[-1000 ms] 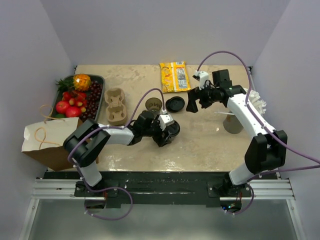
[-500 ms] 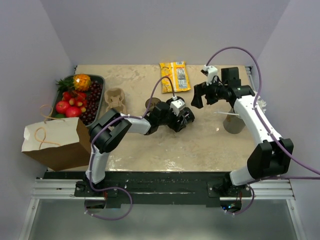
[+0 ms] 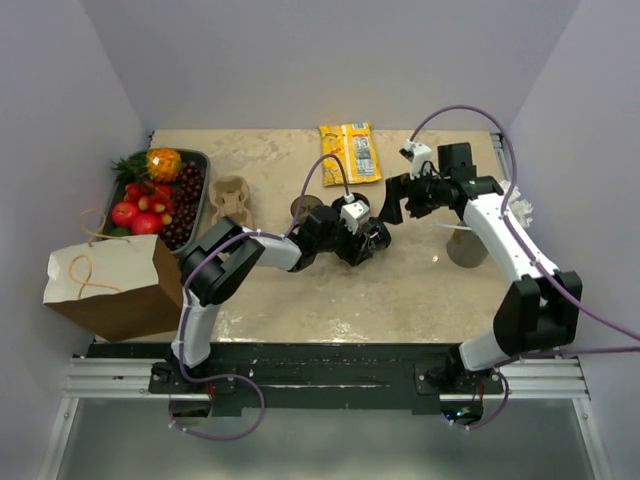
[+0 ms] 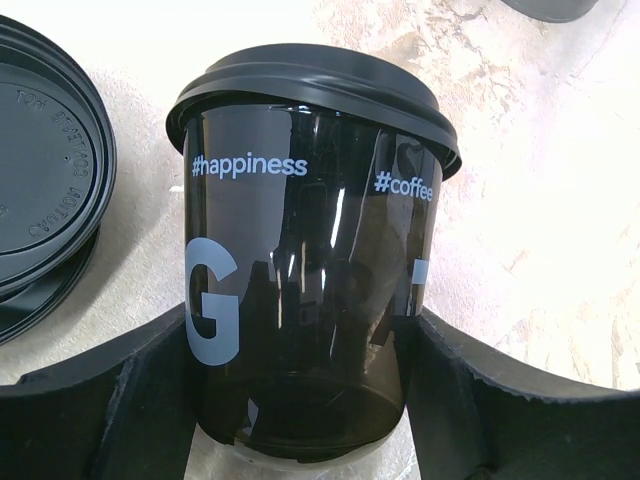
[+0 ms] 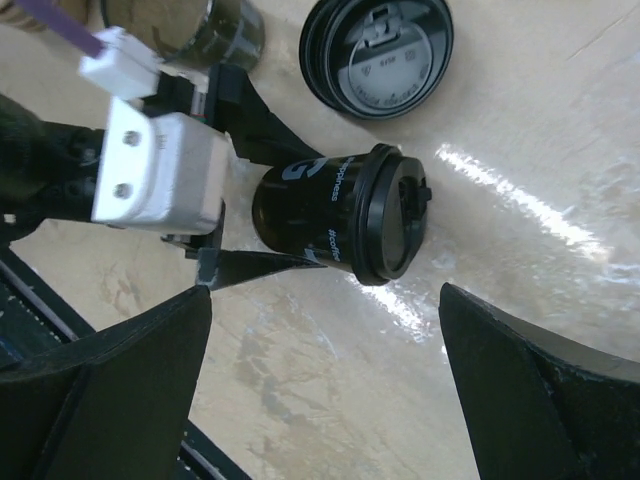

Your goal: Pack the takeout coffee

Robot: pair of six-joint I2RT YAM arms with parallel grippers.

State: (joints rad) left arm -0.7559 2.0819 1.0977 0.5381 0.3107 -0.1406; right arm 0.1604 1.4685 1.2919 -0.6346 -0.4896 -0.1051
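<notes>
Black lidded coffee cup (image 4: 310,250), white lettering, tipped on its side in left gripper

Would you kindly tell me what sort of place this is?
Likely a robot lab workcell: plain enclosing walls, a metal mounting rail, and staged props like the coffee cup and fruit tray.

Lab robot test cell, tabletop (image 3: 400,290) boxed in by plain lilac walls (image 3: 330,60), aluminium rail (image 3: 110,380) mounted at 6 o'clock, fruit tray (image 3: 196,156) staged at 10 o'clock.
</notes>
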